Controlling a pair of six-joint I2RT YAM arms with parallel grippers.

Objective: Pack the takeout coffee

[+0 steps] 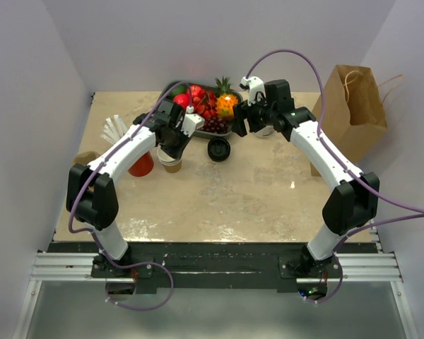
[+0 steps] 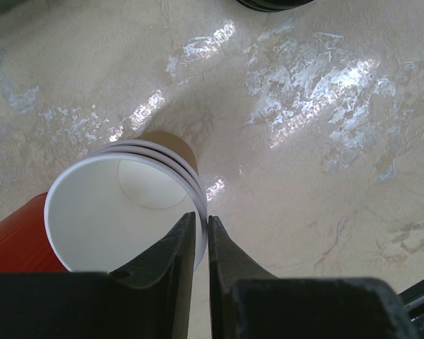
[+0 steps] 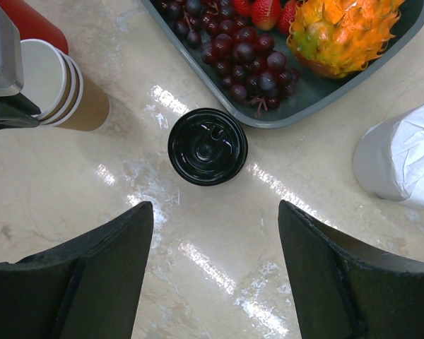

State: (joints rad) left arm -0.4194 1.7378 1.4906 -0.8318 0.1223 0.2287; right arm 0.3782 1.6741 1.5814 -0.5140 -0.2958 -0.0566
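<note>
The step in hand looks like the reach. The right gripper point(image 3: 215, 205) hovers with its jaws wide apart over the round black plastic lid point(image 3: 207, 146), which lies on the bench point(image 3: 127, 191) beside the dark grey tray point(image 3: 307, 99) of grapes and strawberries. Next it likely needs to descend, clasp the lid and carry it to the upright brown paper bag point(image 1: 353, 106). The left gripper point(image 2: 201, 222) pinches the rim of the stack of empty lidless brown cups point(image 2: 120, 212).
</note>
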